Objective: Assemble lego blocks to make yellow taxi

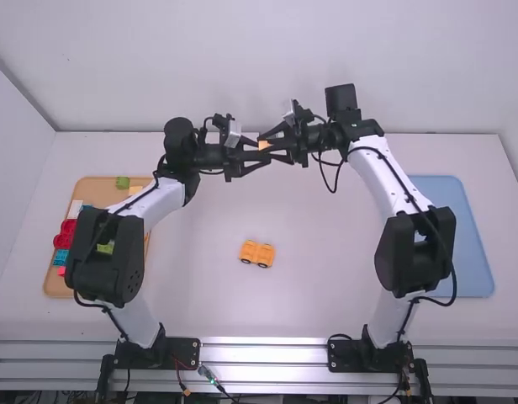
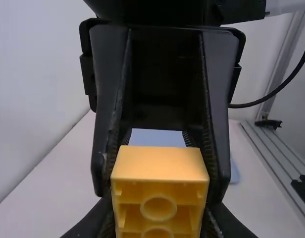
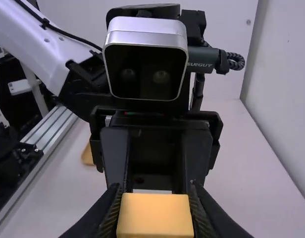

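Above the table's far half, my left gripper point(image 1: 252, 155) and my right gripper point(image 1: 274, 146) face each other in the high view, both shut on one yellow-orange block point(image 1: 263, 145). In the left wrist view the block point(image 2: 159, 163) shows its hollow underside with round tubes, between the fingers of my left gripper point(image 2: 158, 225); the right gripper's fingers hold its sides farther off. The right wrist view has the block point(image 3: 155, 215) between the fingers of my right gripper point(image 3: 155, 213). A yellow-orange wheeled car piece point(image 1: 257, 253) stands on the table.
A tan tray point(image 1: 57, 282) with red, teal, green, pink and other blocks lies at the left, partly under the left arm. At the right, beside the right arm, is a blue tray point(image 1: 473, 252). The white table point(image 1: 326, 261) spans between them.
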Robot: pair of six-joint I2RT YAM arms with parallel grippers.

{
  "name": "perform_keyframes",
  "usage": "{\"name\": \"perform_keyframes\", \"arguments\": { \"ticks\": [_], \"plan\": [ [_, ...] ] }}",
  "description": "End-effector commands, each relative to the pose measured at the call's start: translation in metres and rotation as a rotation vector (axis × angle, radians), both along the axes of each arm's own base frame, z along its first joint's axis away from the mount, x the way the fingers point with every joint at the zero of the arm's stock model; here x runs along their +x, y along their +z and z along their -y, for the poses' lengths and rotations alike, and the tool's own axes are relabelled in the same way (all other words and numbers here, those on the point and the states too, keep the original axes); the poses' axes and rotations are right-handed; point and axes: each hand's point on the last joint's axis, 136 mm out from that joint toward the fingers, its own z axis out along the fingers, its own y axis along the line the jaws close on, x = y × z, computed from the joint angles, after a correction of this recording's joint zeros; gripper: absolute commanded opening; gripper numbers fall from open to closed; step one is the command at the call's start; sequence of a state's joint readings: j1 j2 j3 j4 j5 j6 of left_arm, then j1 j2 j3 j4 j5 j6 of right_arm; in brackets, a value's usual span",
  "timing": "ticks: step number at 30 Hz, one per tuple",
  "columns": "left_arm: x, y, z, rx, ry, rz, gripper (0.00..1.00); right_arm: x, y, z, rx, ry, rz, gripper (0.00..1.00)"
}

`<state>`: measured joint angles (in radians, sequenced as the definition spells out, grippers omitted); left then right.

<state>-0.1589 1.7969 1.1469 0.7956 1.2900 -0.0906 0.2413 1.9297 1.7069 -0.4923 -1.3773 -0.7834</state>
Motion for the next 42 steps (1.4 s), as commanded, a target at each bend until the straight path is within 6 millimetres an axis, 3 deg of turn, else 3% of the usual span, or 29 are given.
{"name": "perform_keyframes", "arguments": {
  "ticks": [1, 2, 3, 4, 6, 7, 9, 11, 13, 15, 17, 19, 23, 25, 31, 34, 36, 42],
  "plan": [
    [0.007, -0.001, -0.004, -0.003, 0.032, -0.004, 0.02, -0.001, 0.007, -0.004, 0.010, 0.016, 0.010, 0.25],
    [0.006, -0.001, -0.004, -0.003, 0.031, -0.003, 0.05, -0.002, 0.007, -0.005, 0.010, 0.017, 0.009, 0.24],
    [0.005, -0.001, -0.002, -0.003, 0.027, -0.002, 0.14, -0.002, 0.007, -0.004, 0.011, 0.018, 0.010, 0.22],
    [0.005, -0.001, -0.001, -0.003, 0.028, -0.003, 0.36, -0.001, 0.007, -0.003, 0.012, 0.015, 0.010, 0.20],
    [0.006, -0.001, -0.001, -0.003, 0.029, -0.003, 0.58, -0.001, 0.007, -0.003, 0.012, 0.015, 0.014, 0.17],
    [0.005, -0.001, -0.001, -0.003, 0.027, -0.003, 0.99, 0.000, 0.007, -0.003, 0.010, 0.011, 0.018, 0.15],
    [0.005, -0.002, -0.001, -0.001, 0.024, -0.009, 0.99, 0.003, 0.004, -0.003, -0.007, -0.005, 0.022, 0.13],
    [0.005, -0.006, -0.001, 0.004, 0.027, -0.036, 0.99, 0.019, -0.009, -0.002, -0.088, -0.090, 0.045, 0.11],
    [0.006, -0.012, -0.003, 0.020, 0.028, -0.035, 0.99, 0.041, -0.025, 0.003, -0.194, -0.225, 0.000, 0.04],
    [0.008, -0.031, -0.011, 0.063, 0.048, -0.057, 0.99, 0.079, -0.052, 0.014, -0.372, -0.522, -0.117, 0.00],
    [0.012, -0.048, -0.019, 0.103, 0.080, -0.090, 0.99, 0.086, -0.069, 0.020, -0.473, -0.629, -0.127, 0.00],
    [0.022, -0.076, -0.033, 0.182, 0.178, -0.168, 0.99, 0.078, -0.084, 0.022, -0.564, -0.630, -0.117, 0.00],
    [0.030, -0.108, -0.057, 0.285, 0.295, -0.262, 0.99, 0.071, -0.094, 0.028, -0.614, -0.634, -0.146, 0.00],
    [0.030, -0.114, -0.065, 0.308, 0.311, -0.273, 0.99, 0.071, -0.096, 0.033, -0.622, -0.636, -0.161, 0.00],
    [0.037, -0.118, -0.089, 0.309, 0.365, -0.298, 0.99, 0.075, -0.118, 0.067, -0.786, -0.824, -0.241, 0.00],
    [0.046, -0.124, -0.104, 0.338, 0.443, -0.321, 0.99, 0.065, -0.134, 0.082, -0.918, -0.895, -0.262, 0.00],
    [0.053, -0.129, -0.114, 0.358, 0.507, -0.349, 0.99, 0.050, -0.152, 0.082, -0.990, -0.874, -0.278, 0.00],
    [0.056, -0.130, -0.118, 0.362, 0.532, -0.354, 0.99, 0.001, -0.194, 0.085, -1.129, -0.732, -0.314, 0.00]
  ]
}}
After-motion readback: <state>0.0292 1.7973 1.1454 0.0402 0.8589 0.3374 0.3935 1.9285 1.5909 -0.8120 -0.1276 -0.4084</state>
